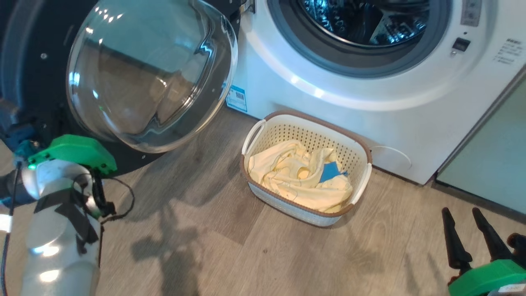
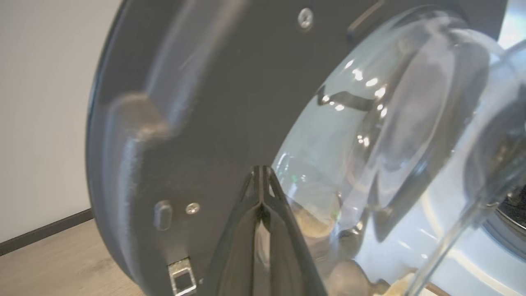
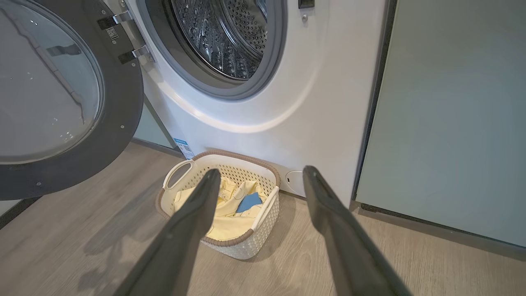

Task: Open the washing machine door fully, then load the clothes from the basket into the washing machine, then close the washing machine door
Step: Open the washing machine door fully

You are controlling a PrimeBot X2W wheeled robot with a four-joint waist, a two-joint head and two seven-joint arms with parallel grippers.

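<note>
Cropped by the head view's left and top edges: the black ring of the washing machine door point(image 1: 24, 82). Lost above that same edge, the upper drum mouth of the washing machine point(image 1: 370, 98). Cannot read the blue sticker point(image 1: 237, 98) or the panel print point(image 1: 507, 51) (too small). Cannot count the clothes point(image 1: 296, 176). Hidden behind the wall of the basket point(image 1: 296, 211): their lower folds. Smeared with blur in the left wrist view, the door's rim. Unclear whether the left gripper point(image 2: 261, 174), fingers pressed together, touches it.
</note>
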